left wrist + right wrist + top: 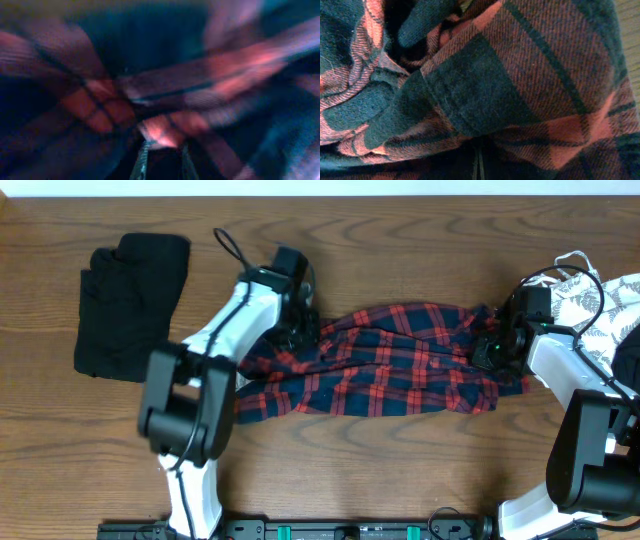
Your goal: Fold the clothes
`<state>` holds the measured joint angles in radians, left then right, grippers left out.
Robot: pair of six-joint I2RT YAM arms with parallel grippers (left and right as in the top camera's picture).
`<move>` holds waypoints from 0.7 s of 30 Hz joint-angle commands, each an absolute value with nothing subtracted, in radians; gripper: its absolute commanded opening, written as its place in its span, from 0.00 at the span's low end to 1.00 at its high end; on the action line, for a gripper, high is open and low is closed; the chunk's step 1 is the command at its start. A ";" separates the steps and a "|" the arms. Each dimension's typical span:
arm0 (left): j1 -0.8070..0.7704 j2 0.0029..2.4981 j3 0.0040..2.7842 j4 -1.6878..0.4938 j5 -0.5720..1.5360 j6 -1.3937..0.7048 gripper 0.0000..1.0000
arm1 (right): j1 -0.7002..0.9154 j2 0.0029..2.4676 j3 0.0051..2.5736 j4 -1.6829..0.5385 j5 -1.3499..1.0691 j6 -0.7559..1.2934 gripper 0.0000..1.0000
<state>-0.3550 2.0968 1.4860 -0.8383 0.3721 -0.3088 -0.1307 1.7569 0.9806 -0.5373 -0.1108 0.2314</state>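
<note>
The plaid shirt (390, 360) lies bunched mid table (400, 480), stretched 9 to 3. At 3 the right pincer (488, 350) is shut tight, cloth pinched. At 9 the left pincer (300, 330) is down in the cloth; can't tell if it's got hold. Step: grab both ends. Next, I guess: lift & spread flat. No bins. Black clothes (130, 305) at 10, leaf-print clothes (600, 300) at 2.

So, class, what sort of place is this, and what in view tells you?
Likely a robotics lab bench set up for laundry folding: a white left arm and right arm at a wooden table, a red-and-navy plaid shirt stretched between them, a black garment lying aside.
</note>
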 commanded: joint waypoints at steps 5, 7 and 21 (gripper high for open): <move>-0.347 2.193 1.487 -1.006 0.330 -0.255 0.22 | -0.150 1.800 0.961 -0.552 -0.034 0.247 0.01; -0.326 2.192 1.487 -1.030 0.228 -0.253 0.22 | -0.150 1.800 0.961 -0.553 -0.034 0.247 0.01; -0.158 2.190 1.494 -1.016 0.170 -0.184 0.22 | -0.150 1.800 0.961 -0.558 -0.035 0.258 0.01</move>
<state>-0.1883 2.1506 1.5101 -1.0134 0.2810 -0.2291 -0.1307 1.7573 0.9810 -0.5407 -0.1131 0.2382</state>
